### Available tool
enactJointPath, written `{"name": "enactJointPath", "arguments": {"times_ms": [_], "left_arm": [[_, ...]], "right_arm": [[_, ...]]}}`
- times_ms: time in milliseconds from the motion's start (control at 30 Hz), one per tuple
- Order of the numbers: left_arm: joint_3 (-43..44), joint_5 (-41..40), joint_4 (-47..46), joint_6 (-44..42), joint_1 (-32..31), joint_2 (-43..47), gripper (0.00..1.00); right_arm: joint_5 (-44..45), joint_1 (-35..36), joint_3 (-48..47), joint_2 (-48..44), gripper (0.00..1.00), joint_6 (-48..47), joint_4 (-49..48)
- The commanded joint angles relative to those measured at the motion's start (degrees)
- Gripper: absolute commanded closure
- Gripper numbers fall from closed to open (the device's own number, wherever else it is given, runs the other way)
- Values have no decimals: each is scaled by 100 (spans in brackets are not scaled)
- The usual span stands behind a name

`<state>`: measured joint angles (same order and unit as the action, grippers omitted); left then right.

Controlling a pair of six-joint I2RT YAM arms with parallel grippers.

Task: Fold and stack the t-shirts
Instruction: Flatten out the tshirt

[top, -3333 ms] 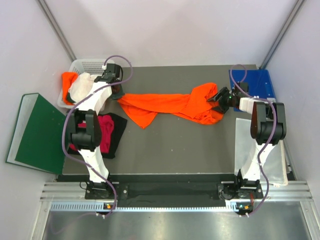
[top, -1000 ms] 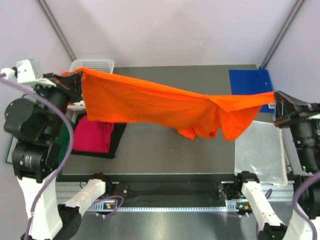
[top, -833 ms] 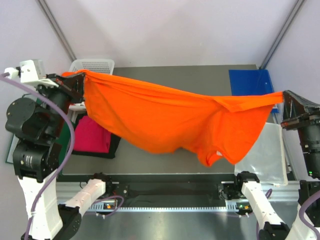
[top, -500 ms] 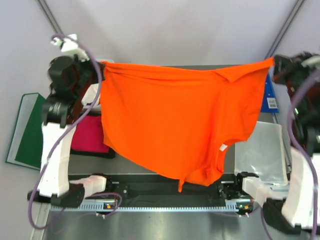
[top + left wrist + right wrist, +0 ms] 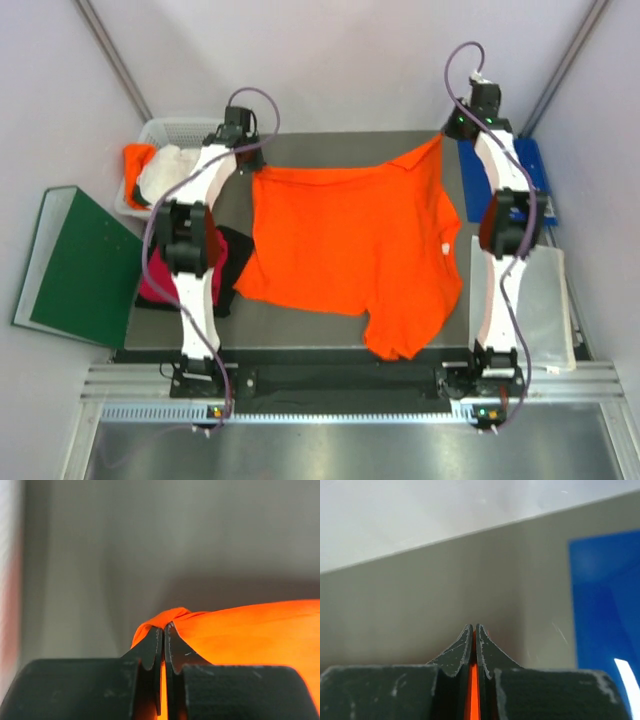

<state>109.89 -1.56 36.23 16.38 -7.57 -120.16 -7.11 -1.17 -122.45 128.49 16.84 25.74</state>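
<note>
Orange t-shirt point(image 5: 345, 240), airborne a moment ago, now lies spread mid-table point(image 5: 330, 145), one lobe reaching toward 6 o'clock. Left gripper point(image 5: 163, 630) at 11 o'clock and right gripper point(image 5: 473, 629) at 1 o'clock pinch its far corners. Looks ready for folding.

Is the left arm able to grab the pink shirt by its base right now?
Probably not yet: the left gripper is shut on a corner of the orange t-shirt at the far side of the table. The pink t-shirt lies uncovered beside the arm, so letting go should free the way.
</note>
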Motion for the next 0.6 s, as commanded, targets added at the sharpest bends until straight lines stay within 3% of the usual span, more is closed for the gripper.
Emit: {"name": "enactJointPath", "arguments": {"times_ms": [0, 100, 167, 333, 567], "left_arm": [[1986, 382, 41, 320, 291, -1112, 100], [3043, 516, 165, 584, 388, -1896, 100], [3127, 613, -18, 708, 432, -1985, 100], [2618, 675, -634, 709, 467, -1441, 100], [1696, 727, -530, 691, 476, -764, 100]], "right_arm": [[-738, -164, -2272, 1379, 100, 1019, -50], [-1011, -322, -1758, 1478, 100, 1679, -937], [-1151, -375, -1195, 1302, 100, 1814, -1404], [-1739, -402, -500, 759, 100, 1814, -1773], [-2250, -410, 660, -253, 100, 1946, -1818]]}}
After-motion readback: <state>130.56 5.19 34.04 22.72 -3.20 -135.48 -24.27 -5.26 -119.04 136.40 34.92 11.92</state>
